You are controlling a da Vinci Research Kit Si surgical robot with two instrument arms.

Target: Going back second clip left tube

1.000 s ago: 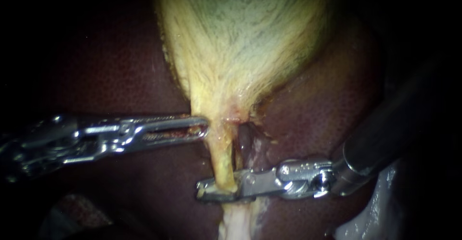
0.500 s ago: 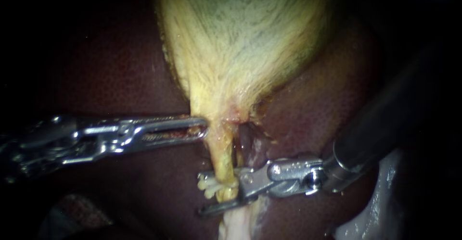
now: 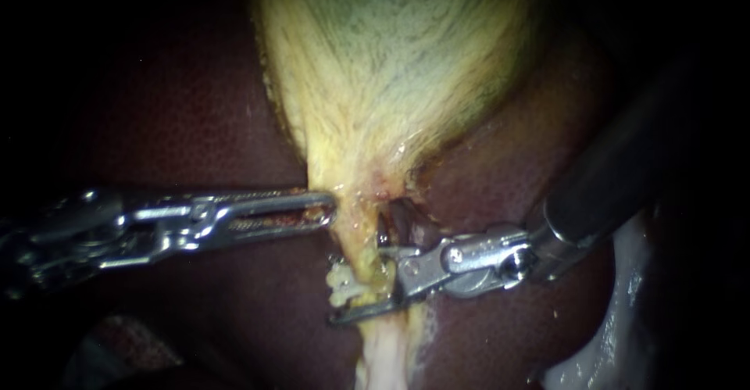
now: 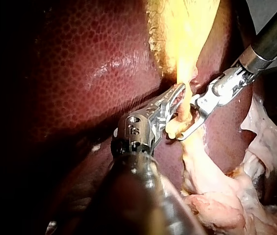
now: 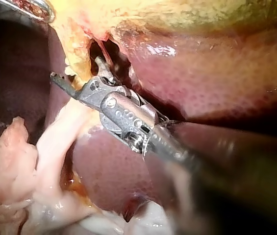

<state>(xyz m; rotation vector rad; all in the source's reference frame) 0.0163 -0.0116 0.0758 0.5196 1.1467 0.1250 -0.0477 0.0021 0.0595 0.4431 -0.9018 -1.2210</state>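
The yellow gallbladder [image 3: 391, 62] narrows to a thin yellow tube [image 3: 361, 253] over the dark liver [image 3: 195, 109]. My left instrument [image 3: 332, 206] lies level, its jaws shut on the edge of the gallbladder's neck; the left wrist view shows the same grip [image 4: 181, 93]. My right instrument [image 3: 358, 287] has its jaws open with the tube between them. A pale clip [image 3: 341, 284] sits across the tube there, and also shows in the left wrist view [image 4: 173, 128]. In the right wrist view those open jaws [image 5: 75, 68] straddle the tube [image 5: 77, 61].
A darker second tube [image 3: 402, 226] runs just right of the yellow one, behind my right instrument's upper jaw. Pale fatty tissue [image 3: 594, 351] lies at the lower right, with more of it [image 4: 226, 205] below the tube.
My right instrument's jaws, shut across the tube a second ago, have opened and its shaft has lifted slightly. A pale clip still shows on the tube. The left instrument has stayed put.
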